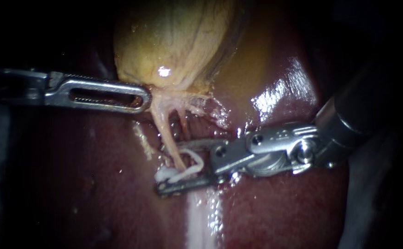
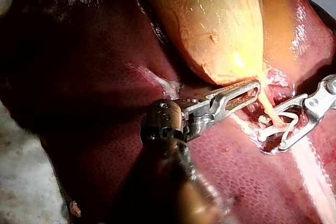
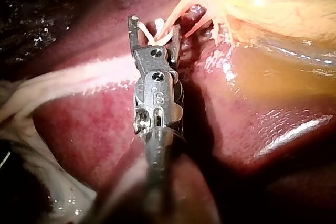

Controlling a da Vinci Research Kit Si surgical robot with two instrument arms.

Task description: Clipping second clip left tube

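Clip [image 1: 183,175] between wide jaws, right instrument [image 1: 170,168]

Pale left tube [image 1: 167,133], white clip [image 1: 188,168] straddling it

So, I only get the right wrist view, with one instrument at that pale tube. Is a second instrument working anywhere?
Observer: Yes. In the endoscope view the left instrument comes in from the left. Its tip is beside the gallbladder's narrow end, where the left tube starts.
Visitor: And that yellow patch in my corner, what shape is it really?
Observer: The gallbladder is a rounded tan sac that tapers toward the left tube.
Visitor: What is the liver lying on?
Observer: The left wrist view shows a pale surface beyond the liver's edge.
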